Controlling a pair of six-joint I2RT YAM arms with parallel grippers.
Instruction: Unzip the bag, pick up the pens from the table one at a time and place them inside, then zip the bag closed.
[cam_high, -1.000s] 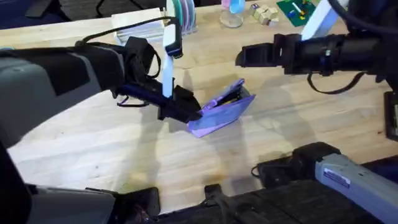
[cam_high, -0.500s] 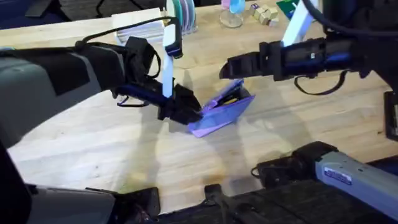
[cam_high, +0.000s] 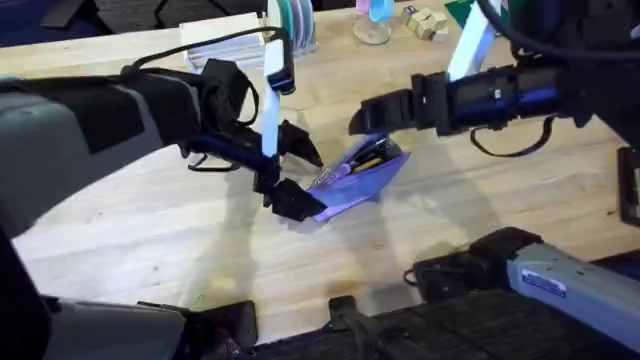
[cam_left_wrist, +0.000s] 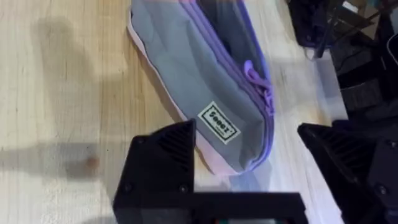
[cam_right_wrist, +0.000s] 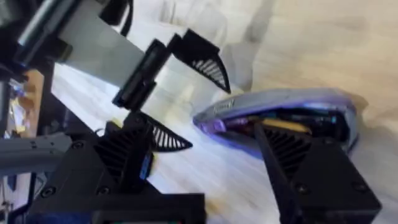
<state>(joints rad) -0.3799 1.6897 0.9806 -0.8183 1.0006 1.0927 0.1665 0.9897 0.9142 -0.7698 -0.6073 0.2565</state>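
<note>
The lavender bag lies on the wooden table, its top gaping. In the right wrist view the bag shows a yellow-tan pen inside the opening. My left gripper stands open, one finger on each side of the bag's near-left end; its wrist view has the bag with its zipper running between the spread fingers. Just above the bag's far end hovers my right gripper, which is open with nothing held.
Along the table's back edge stand a stack of coloured discs, a clear cup, wooden blocks and a green board. Black equipment sits at the front right. Bare wood lies front left.
My left gripper has opened and let go of the bag's end. The right gripper has moved left and down, close over the bag's open far end.
</note>
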